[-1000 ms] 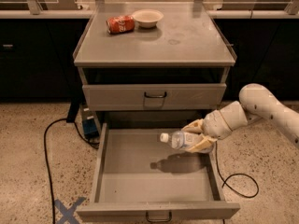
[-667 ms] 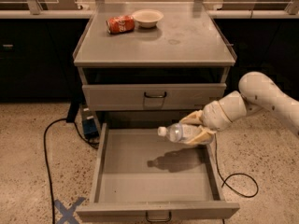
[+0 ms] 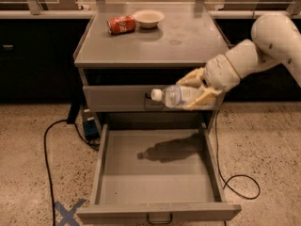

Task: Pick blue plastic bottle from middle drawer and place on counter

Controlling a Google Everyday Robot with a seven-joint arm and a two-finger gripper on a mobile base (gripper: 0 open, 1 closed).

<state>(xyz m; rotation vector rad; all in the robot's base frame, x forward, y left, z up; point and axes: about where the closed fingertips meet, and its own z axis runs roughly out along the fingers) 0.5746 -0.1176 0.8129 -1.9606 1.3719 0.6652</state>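
Note:
My gripper (image 3: pixel 196 90) is shut on the blue plastic bottle (image 3: pixel 176 96), a clear bottle with a white cap pointing left. It holds the bottle sideways in the air, in front of the closed upper drawer and well above the floor of the open middle drawer (image 3: pixel 157 171). The drawer is pulled out and nothing lies in it; the bottle's shadow falls on its floor. The counter (image 3: pixel 183 39) lies above and behind the bottle. The arm comes in from the right.
A red soda can (image 3: pixel 121 24) lies on its side and a white bowl (image 3: pixel 148 18) stands at the counter's back left. Black cables run on the speckled floor on both sides of the cabinet. A blue tape cross (image 3: pixel 68 212) marks the floor at front left.
The gripper has lifted the bottle up out of the middle drawer, from just above its floor to the height of the upper drawer front. The arm has risen with it.

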